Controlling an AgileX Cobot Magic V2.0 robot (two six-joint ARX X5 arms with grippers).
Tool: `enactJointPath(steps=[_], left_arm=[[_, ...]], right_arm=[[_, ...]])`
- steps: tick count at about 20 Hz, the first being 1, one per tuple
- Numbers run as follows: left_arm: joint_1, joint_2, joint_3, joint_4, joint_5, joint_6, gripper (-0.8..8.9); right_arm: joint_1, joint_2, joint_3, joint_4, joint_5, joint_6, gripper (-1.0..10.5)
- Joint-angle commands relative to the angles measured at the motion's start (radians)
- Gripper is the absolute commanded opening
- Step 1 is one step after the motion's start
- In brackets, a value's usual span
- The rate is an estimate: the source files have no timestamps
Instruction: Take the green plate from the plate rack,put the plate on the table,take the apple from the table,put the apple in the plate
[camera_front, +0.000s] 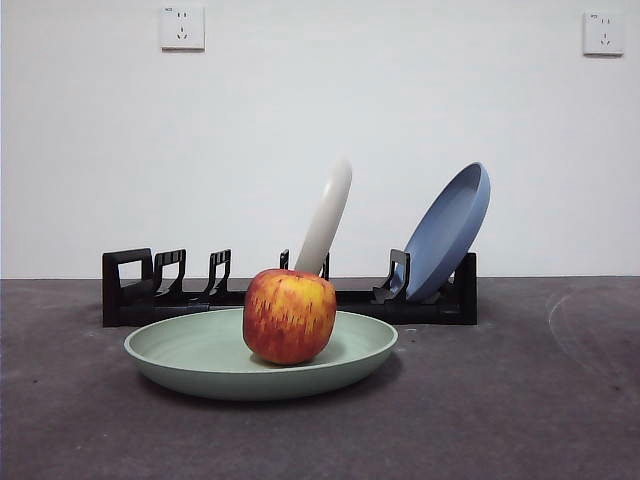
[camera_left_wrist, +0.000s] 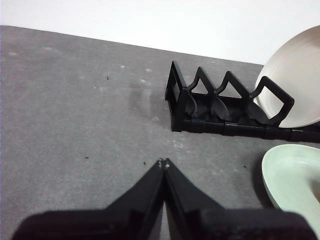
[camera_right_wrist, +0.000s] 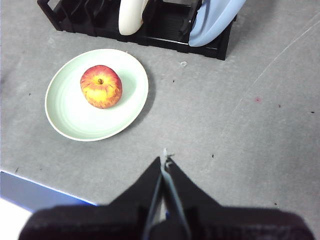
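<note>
The green plate (camera_front: 200, 355) lies flat on the table (camera_front: 520, 400) in front of the plate rack (camera_front: 130, 290). The apple (camera_front: 289, 315) sits upright in the plate, a little right of its middle. From the right wrist view, plate (camera_right_wrist: 70, 112) and apple (camera_right_wrist: 101, 86) show from above, with the rack (camera_right_wrist: 165, 27) behind them. My right gripper (camera_right_wrist: 164, 161) is shut and empty, well back from the plate. My left gripper (camera_left_wrist: 163, 162) is shut and empty, off the rack's handle end (camera_left_wrist: 200, 107); the plate's edge (camera_left_wrist: 290, 175) shows beside it. Neither arm appears in the front view.
A cream-white plate (camera_front: 326, 215) and a blue plate (camera_front: 450, 230) stand leaning in the rack. Several rack slots at the handle end hold nothing. Two wall sockets (camera_front: 182, 27) hang on the white wall. The table's near edge with a blue strip (camera_right_wrist: 30, 192) shows in the right wrist view.
</note>
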Motion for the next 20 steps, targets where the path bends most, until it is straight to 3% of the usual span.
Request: enactJointPath(steps=[1,18,20], left_arm=[[0.002,-0.002,-0.005,0.01,0.006,0.016,-0.03],[0.002,0.016,-0.005,0.01,0.006,0.016,-0.03],[0.002,0.016,-0.005,0.01,0.006,0.016,-0.03]], right_arm=[[0.0,0.0,-0.005,0.005,0.002,0.008,-0.2],[0.0,0.0,-0.005,0.005,0.002,0.008,-0.2],[0.0,0.0,-0.005,0.003,0.016,-0.046,-0.2]])
